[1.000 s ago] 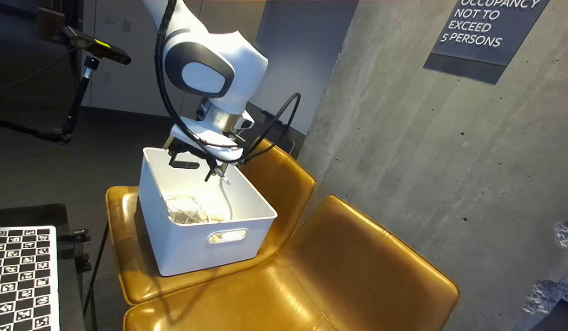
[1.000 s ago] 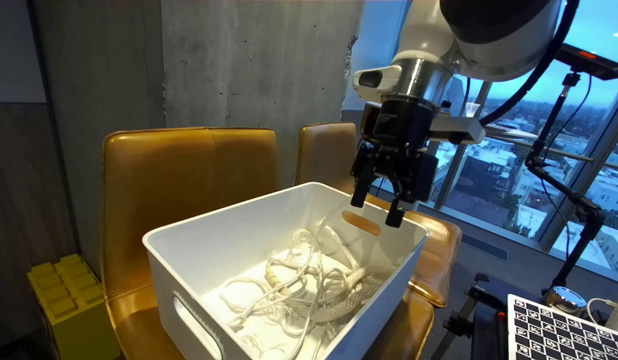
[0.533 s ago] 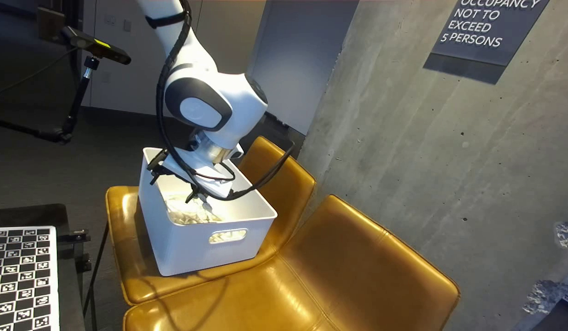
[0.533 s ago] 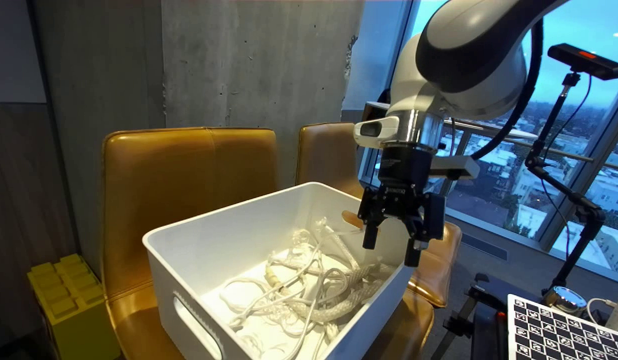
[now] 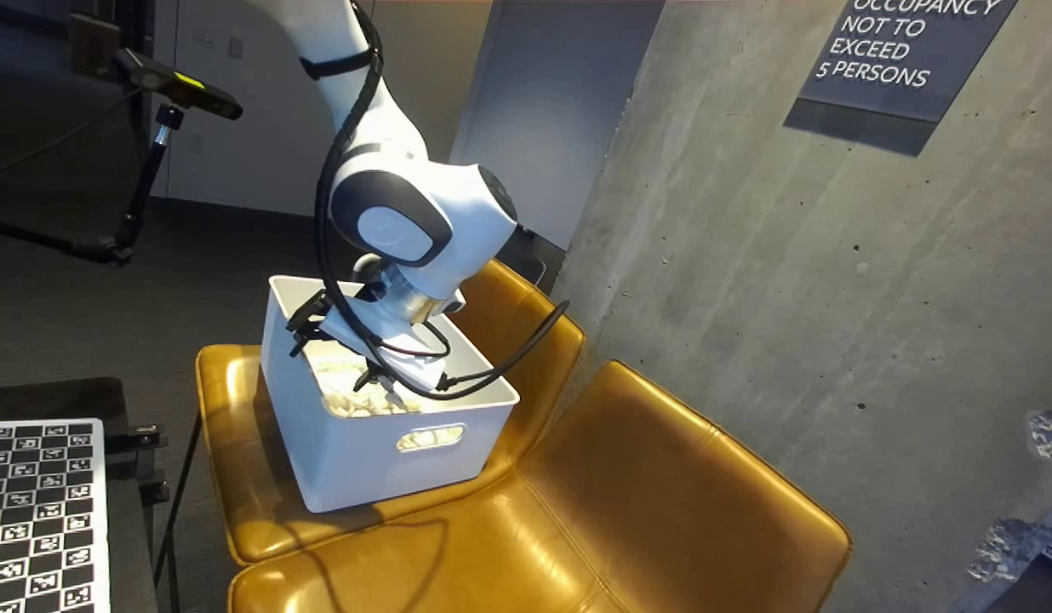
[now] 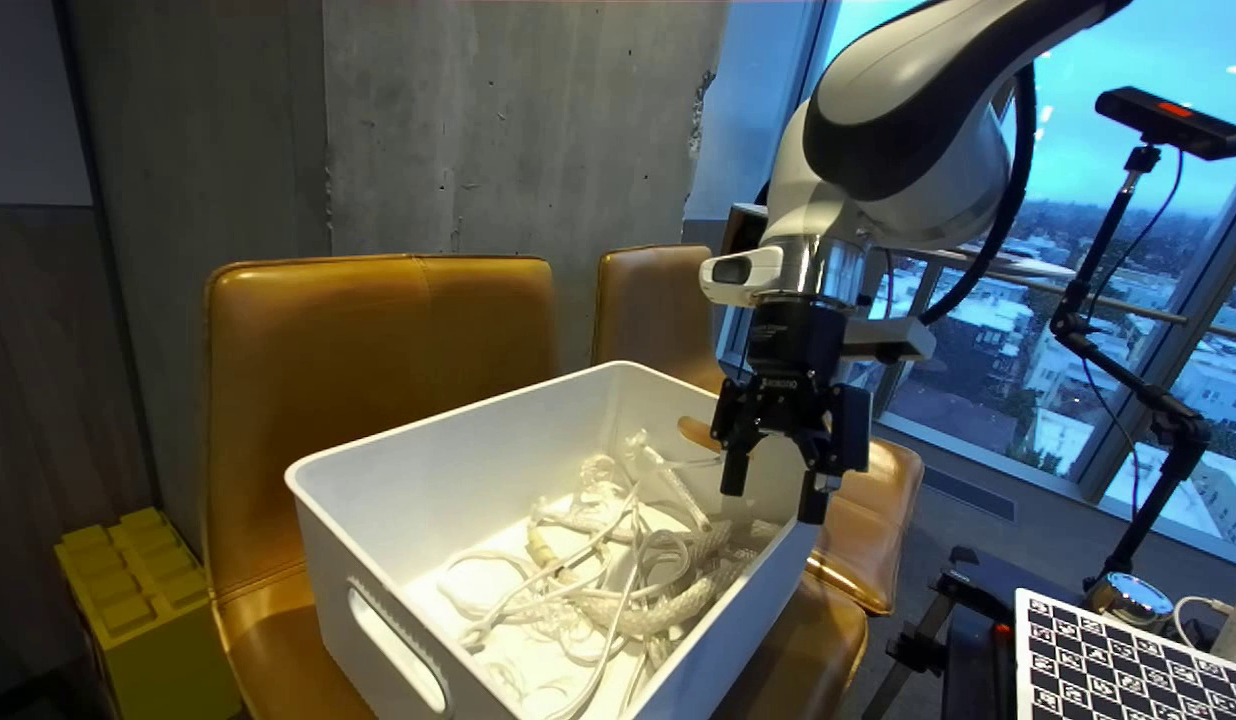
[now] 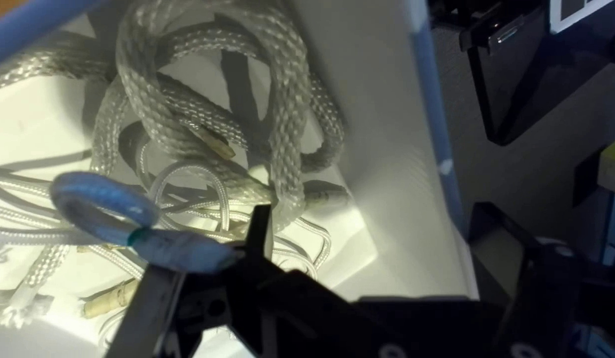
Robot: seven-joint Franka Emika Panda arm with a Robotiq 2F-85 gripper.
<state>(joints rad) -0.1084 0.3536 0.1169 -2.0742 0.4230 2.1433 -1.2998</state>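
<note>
My black gripper (image 6: 773,490) (image 5: 328,366) points down over a white box (image 6: 328,570) (image 5: 364,468), jaws wide apart with nothing between them. In the wrist view, the left finger (image 7: 260,228) hangs inside the box above pale cords (image 7: 24,233) and a thick braided sleeve (image 7: 290,124). The right finger (image 7: 501,226) is outside the box wall (image 7: 387,199), close to the rim. A looped cord end with a sleeve (image 7: 183,251) and green band rests by the outer side of the left finger; I cannot tell whether it is caught there.
The box sits on a tan leather chair (image 5: 228,477) beside a second chair (image 5: 705,485). A concrete wall (image 5: 747,255) rises behind. A camera on a jointed stand (image 6: 1168,120), a checkered board (image 6: 1138,650) on a dark stand and a yellow case (image 6: 148,600) are nearby.
The gripper has come down to the box's side, still open. The cord trailing from it has slackened. In the last half second, box and gripper have shifted slightly the same way.
</note>
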